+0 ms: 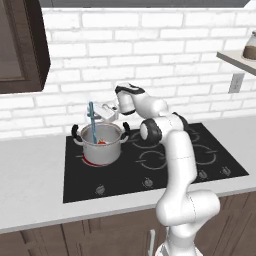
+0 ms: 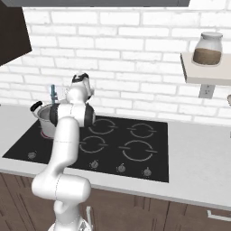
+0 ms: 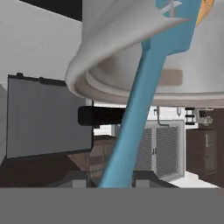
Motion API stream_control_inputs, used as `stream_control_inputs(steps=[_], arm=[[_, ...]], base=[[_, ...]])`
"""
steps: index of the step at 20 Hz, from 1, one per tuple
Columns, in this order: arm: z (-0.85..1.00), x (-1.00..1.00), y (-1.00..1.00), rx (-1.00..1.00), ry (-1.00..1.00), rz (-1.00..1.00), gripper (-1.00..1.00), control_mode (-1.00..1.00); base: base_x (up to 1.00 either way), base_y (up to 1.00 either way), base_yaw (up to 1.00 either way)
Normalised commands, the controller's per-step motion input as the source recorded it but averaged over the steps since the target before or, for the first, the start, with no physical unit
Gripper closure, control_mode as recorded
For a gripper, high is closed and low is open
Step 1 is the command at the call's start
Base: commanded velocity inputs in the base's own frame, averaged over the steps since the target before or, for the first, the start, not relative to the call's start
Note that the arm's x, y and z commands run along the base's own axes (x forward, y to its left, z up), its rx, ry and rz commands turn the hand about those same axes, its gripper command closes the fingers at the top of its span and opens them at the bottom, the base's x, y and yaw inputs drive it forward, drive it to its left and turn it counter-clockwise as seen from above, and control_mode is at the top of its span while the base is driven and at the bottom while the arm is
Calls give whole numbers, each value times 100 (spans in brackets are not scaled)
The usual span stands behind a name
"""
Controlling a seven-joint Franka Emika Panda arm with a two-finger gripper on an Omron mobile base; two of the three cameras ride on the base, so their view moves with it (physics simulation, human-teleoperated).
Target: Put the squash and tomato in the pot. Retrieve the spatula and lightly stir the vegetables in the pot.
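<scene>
So the pot [image 1: 101, 145] is sitting on the back-left burner of the black cooktop [image 1: 165, 172], which is set into the grey worktop [image 1: 30, 180]. It's a shiny steel one with black loop handles on both sides. In the left base view you can see a bit of red inside it, which looks like the tomato [image 1: 101, 142]. In the hand view there's a sliver of orange-yellow at the top edge by the pot's inside wall, probably the squash [image 3: 204, 11], but it's too cropped to be sure.

The spatula [image 1: 92, 120] is standing nearly upright with its lower end down in the pot and its teal handle poking up above the rim. From the right base view it shows as a thin teal stick [image 2: 53, 93] just behind the pot [image 2: 45, 118], next to the arm.

The arm is bent over toward the pot, and the end effector [image 1: 104, 111] is up by the top of the spatula handle. In the hand view the handle [image 3: 140, 105] runs right down between the two dark finger tips [image 3: 114, 180], which sit close against it on either side, so it's clenched on the spatula.

Behind it all is a white brick wall [image 1: 150, 50], and there's a jar [image 2: 208, 48] on a shelf [image 2: 203, 72] off to the right.
</scene>
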Motion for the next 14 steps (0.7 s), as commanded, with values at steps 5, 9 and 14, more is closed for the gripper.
stream_control_inputs(steps=[5, 9, 14], arm=[[-32, 6, 8, -2, -4, -42, 100, -100], [-50, 0, 26, -8, -7, -46, 100, -100], [-32, 0, 29, -10, -1, -50, 100, -100]], base=[[0, 0, 0], [0, 0, 0], [0, 0, 0]])
